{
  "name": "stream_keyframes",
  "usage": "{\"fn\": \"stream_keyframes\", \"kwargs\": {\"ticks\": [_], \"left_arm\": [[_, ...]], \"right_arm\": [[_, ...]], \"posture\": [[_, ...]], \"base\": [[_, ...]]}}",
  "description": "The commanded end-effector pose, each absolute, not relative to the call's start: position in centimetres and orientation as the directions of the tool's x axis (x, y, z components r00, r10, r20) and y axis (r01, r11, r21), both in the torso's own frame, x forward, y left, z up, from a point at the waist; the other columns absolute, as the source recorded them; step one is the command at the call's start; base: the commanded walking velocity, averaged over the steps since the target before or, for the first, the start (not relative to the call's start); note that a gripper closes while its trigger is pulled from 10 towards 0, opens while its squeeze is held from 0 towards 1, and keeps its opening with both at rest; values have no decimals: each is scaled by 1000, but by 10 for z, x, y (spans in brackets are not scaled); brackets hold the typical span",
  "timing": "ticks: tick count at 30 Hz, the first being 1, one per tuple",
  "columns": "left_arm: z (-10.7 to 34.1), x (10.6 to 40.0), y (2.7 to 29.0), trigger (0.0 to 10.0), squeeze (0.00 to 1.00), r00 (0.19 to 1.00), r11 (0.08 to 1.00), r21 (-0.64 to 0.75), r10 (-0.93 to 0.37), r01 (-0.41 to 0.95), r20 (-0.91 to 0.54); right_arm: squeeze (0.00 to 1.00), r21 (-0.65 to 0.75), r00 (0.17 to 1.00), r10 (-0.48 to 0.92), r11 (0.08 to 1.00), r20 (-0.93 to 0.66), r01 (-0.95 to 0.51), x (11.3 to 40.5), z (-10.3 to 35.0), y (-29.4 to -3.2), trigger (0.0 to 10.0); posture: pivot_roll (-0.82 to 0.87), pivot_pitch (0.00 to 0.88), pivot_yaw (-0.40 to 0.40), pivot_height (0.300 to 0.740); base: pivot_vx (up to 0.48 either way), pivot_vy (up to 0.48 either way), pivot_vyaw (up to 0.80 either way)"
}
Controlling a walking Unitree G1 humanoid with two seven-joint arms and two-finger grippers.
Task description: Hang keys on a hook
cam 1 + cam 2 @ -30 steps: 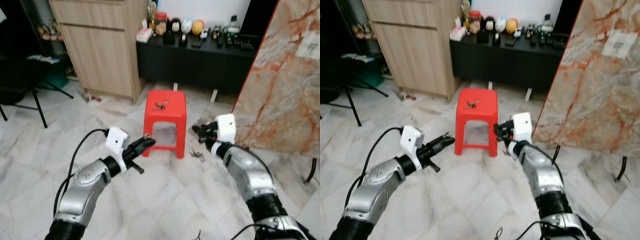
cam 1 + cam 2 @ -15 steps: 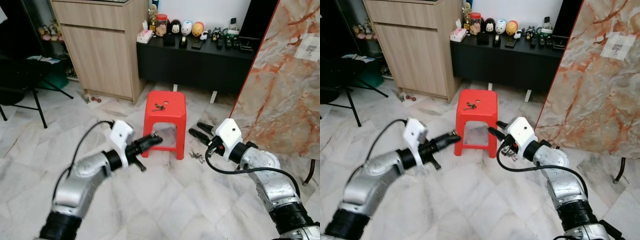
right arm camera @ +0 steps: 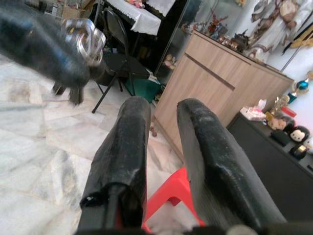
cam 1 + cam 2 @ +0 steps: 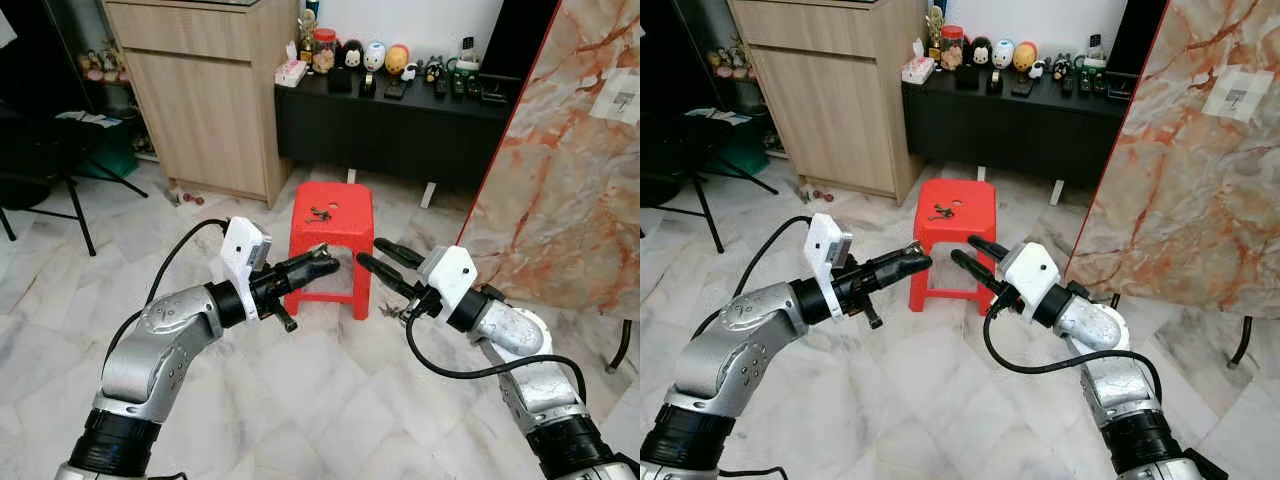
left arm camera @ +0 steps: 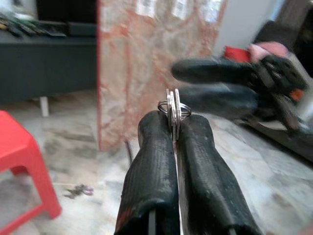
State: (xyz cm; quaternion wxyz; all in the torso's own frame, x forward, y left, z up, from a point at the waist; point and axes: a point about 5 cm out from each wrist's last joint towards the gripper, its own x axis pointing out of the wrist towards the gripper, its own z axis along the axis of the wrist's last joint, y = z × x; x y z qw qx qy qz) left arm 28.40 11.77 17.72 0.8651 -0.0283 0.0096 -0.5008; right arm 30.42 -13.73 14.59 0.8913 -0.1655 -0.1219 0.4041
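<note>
Marble floor [image 4: 330,400], red stool [image 4: 331,230] at centre frame.
Left gripper [image 5: 172,128] pinches the keys [image 5: 172,110]; right gripper [image 4: 378,259] gapes empty; a clumsy handover could drop them.

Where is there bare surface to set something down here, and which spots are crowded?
The red plastic stool top is bare except a small bunch of keys. Marble floor below the grippers is bare except another small bunch beside the stool. The black low cabinet top is crowded with figurines.
</note>
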Motion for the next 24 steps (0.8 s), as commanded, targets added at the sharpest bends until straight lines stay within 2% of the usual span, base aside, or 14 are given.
{"fn": "stream_keyframes", "kwargs": {"ticks": [1, 4, 18, 22, 24], "left_arm": [[177, 276, 110, 10000, 0, 441, 440, -62, -897, 896, -3], [173, 273, 109, 10000, 0, 414, 415, -55, -910, 908, -37], [168, 268, 107, 10000, 0, 408, 411, -57, -911, 910, -62], [169, 268, 105, 10000, 0, 398, 401, -64, -916, 914, -55], [170, 267, 102, 10000, 0, 382, 385, -67, -923, 920, -51]], "right_arm": [[0, -398, 627, 776, 599, 76, -694, 300, 143, -136, 10000], [0, -391, 639, 766, 611, 71, -689, 302, 141, -137, 10000], [0, -364, 658, 750, 633, 68, -683, 305, 136, -137, 10000], [0, -357, 638, 764, 623, 91, -696, 304, 141, -132, 10000], [0, -289, 611, 781, 620, 132, -730, 302, 147, -129, 10000]], "posture": [[20, 0, -59, 740], [19, 0, -60, 740], [22, 0, -65, 740], [19, 0, -66, 740], [22, 0, -67, 740]], "base": [[0, 0, 0], [0, 0, 0], [0, 0, 0], [0, 0, 0], [0, 0, 0]]}}
